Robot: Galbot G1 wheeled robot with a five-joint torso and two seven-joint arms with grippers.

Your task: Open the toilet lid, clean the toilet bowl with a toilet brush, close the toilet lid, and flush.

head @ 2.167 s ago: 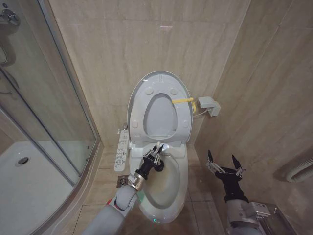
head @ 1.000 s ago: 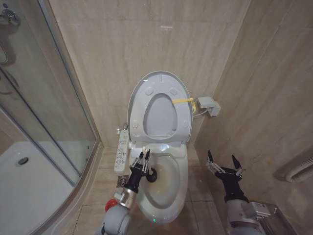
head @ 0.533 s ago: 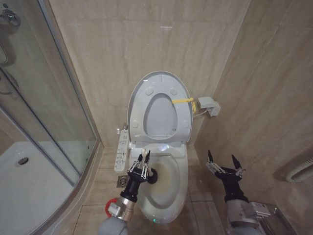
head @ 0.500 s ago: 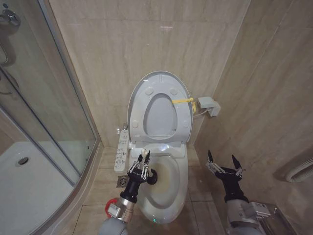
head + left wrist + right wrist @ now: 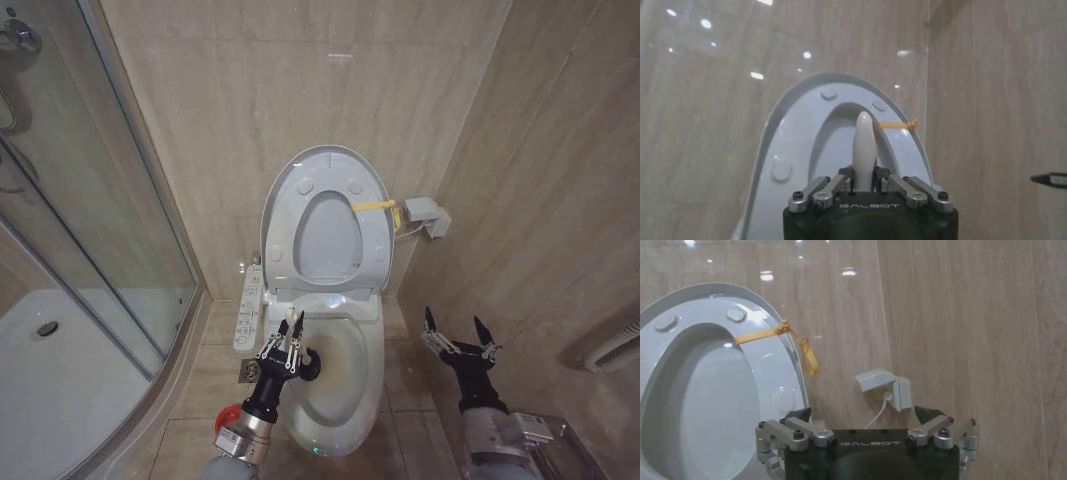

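Tiled corner: toilet brush (image 5: 300, 345) at toilet bowl (image 5: 345, 400) rim.

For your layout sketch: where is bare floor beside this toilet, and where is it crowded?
Bare tile lies between the toilet bowl and the right gripper. Crowded: the bowl's shower side, where the left gripper holds the toilet brush.

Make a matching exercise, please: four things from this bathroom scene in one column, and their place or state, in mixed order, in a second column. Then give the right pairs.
Things:
1. toilet lid
2. toilet brush
3. right gripper
4. toilet bowl

Places or states:
A. open and holding nothing, to the right of the toilet
B. raised upright against the wall
C. stained yellowish-brown inside
D. handle held in the left gripper, dark head at the bowl's left rim

Pairs: 1-B, 2-D, 3-A, 4-C
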